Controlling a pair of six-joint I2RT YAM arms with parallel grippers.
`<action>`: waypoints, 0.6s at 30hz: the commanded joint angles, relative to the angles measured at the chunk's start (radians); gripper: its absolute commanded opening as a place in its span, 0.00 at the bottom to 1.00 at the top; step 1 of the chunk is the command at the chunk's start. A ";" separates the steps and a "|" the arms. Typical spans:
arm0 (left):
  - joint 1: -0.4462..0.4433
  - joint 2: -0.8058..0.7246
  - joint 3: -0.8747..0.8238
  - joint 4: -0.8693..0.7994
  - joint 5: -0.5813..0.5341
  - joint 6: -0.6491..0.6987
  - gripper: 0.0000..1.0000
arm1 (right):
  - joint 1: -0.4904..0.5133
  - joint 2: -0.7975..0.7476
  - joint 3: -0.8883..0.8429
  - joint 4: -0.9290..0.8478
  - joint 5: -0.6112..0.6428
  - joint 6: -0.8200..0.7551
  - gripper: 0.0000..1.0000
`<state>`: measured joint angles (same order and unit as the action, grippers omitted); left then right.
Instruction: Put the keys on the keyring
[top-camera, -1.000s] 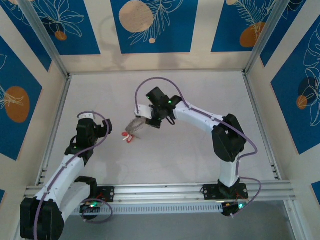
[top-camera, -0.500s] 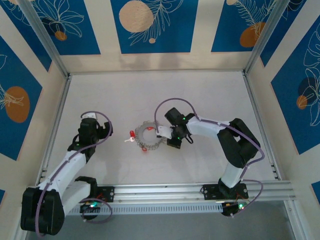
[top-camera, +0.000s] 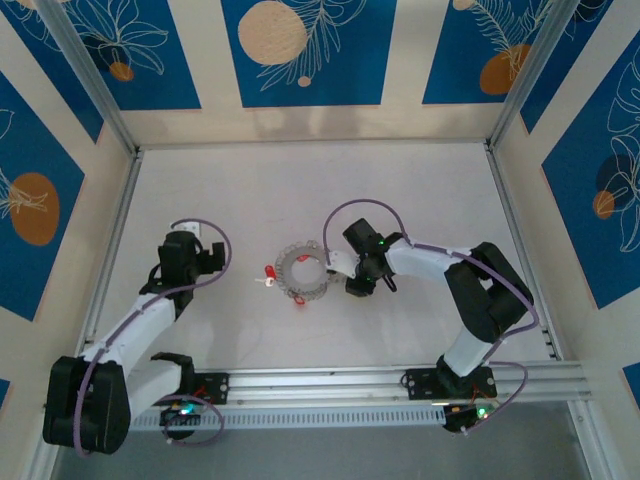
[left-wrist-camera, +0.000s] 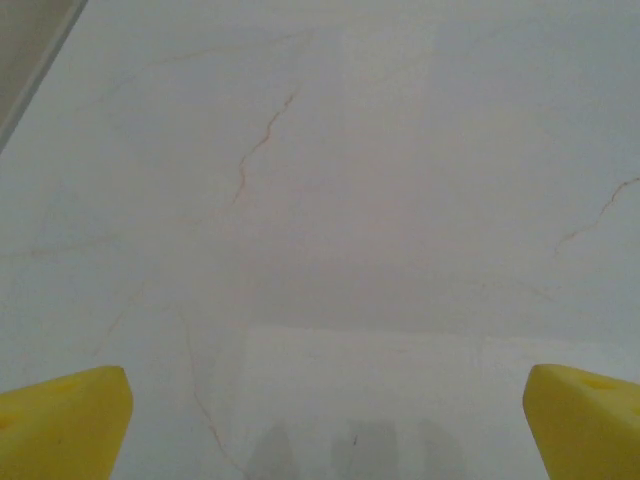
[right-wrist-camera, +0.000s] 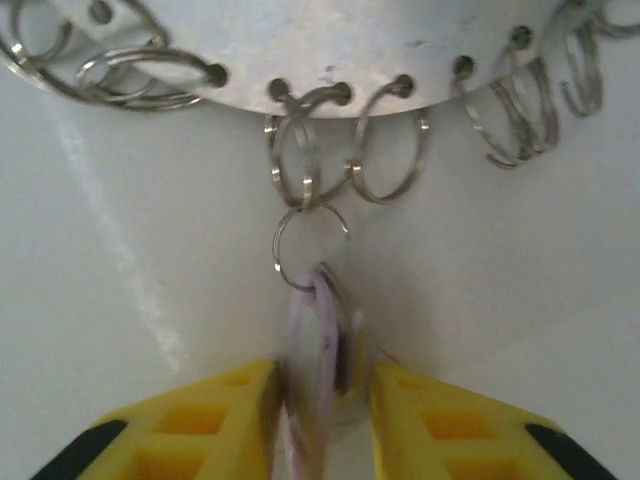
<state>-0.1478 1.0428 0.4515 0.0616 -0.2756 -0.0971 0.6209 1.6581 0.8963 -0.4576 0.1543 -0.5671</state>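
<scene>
A white table ringed by blue patterned walls, seen from above. The right arm reached leftward across the middle of the table, and the left arm angled up from the near left corner. The keyring, a silvery disc with a hole in the centre and wire loops round its rim, lay flat near the table's middle, between the two grippers. The right gripper sat just beside the keyring's right edge. The left gripper was well apart from it on the left.

In the left wrist view, the left gripper was spread wide over bare table. In the right wrist view, the right gripper stood narrowly parted around a blurred pale pink key, with a thin gap at the right-hand finger. That key hung from a small split ring on the keyring's rim. Red keys lay at the keyring's left and near edges
</scene>
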 joint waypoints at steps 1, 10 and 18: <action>0.008 0.015 -0.011 0.100 0.045 0.072 1.00 | -0.015 -0.019 -0.044 -0.097 0.051 0.029 0.41; 0.008 0.021 -0.022 0.219 0.202 0.201 1.00 | -0.126 -0.404 -0.166 0.173 -0.153 0.210 0.66; 0.008 0.098 -0.064 0.386 0.236 0.225 1.00 | -0.437 -0.724 -0.579 0.944 -0.207 0.606 0.99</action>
<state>-0.1478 1.1091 0.4198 0.3397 -0.0841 0.0967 0.2687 0.9470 0.4248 0.1520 -0.0036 -0.1745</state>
